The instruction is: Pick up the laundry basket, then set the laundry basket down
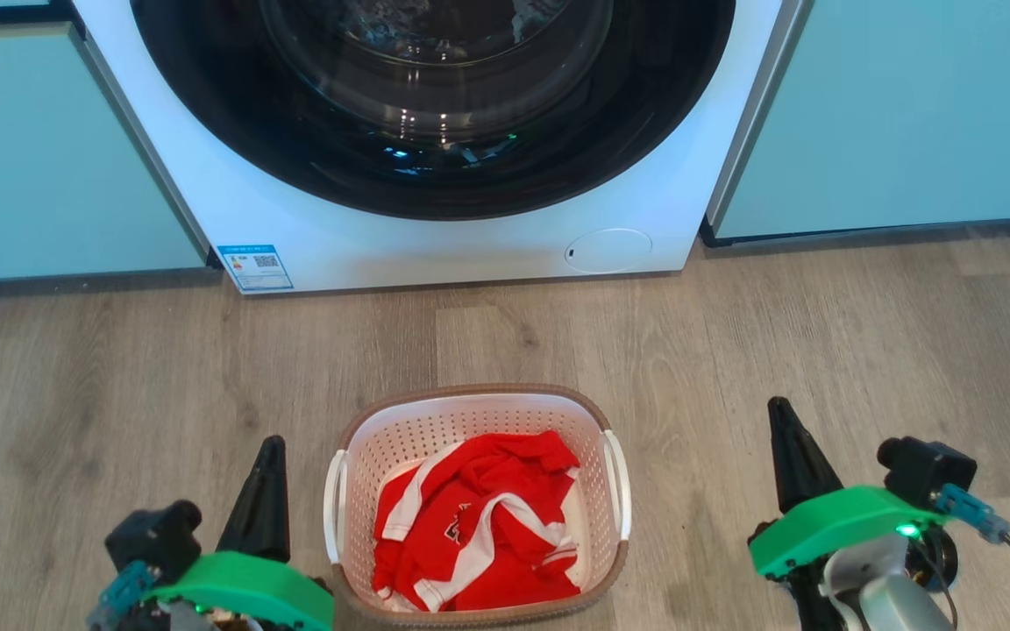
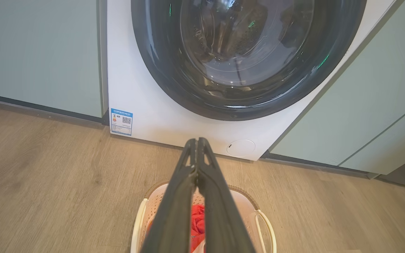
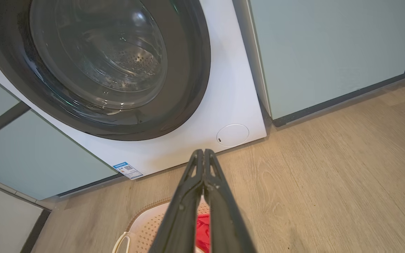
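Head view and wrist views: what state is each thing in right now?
Laundry basket: upright on the floor, not gripped.
Red and white garment: crumpled inside the basket.
Washing machine door: shut.
Left gripper: shut, empty.
Right gripper: shut, empty.

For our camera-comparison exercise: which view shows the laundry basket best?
The head view: nearly the whole laundry basket shows, red clothing inside. Each wrist view cuts it off at the bottom edge, partly behind that arm's fingers.
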You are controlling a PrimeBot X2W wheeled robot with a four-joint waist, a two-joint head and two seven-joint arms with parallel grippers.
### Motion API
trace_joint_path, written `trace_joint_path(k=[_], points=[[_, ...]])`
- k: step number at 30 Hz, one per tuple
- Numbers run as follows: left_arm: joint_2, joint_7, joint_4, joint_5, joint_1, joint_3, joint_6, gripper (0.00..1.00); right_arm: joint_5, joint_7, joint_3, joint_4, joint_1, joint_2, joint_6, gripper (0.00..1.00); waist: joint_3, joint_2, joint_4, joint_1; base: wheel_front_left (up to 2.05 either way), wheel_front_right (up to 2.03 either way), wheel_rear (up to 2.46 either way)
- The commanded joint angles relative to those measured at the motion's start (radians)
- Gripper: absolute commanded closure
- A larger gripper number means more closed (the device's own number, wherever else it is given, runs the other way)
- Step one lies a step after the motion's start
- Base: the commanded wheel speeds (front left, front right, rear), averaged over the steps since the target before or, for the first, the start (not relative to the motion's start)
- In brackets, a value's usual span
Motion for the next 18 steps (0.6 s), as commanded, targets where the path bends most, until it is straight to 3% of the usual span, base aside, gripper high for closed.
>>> trace_joint_path(k=[1, 18], points=[[0.013, 0.007, -0.023, -0.036, -0.043, 0.015, -0.004, 1.0, 0.032, 0.007, -0.009, -0.026, -0.038, -0.012, 0.001, 1.0, -0.001, 0.0, 0.001, 0.0, 0.0, 0.0, 0.0], [0.02, 0.045, 0.002, -0.231, -0.071, 0.04, -0.019, 1.0, 0.199, 0.045, -0.043, -0.018, -0.044, -0.017, 0.002, 1.0, -0.011, 0.0, 0.007, 0.0, 0.0, 0.0, 0.0]])
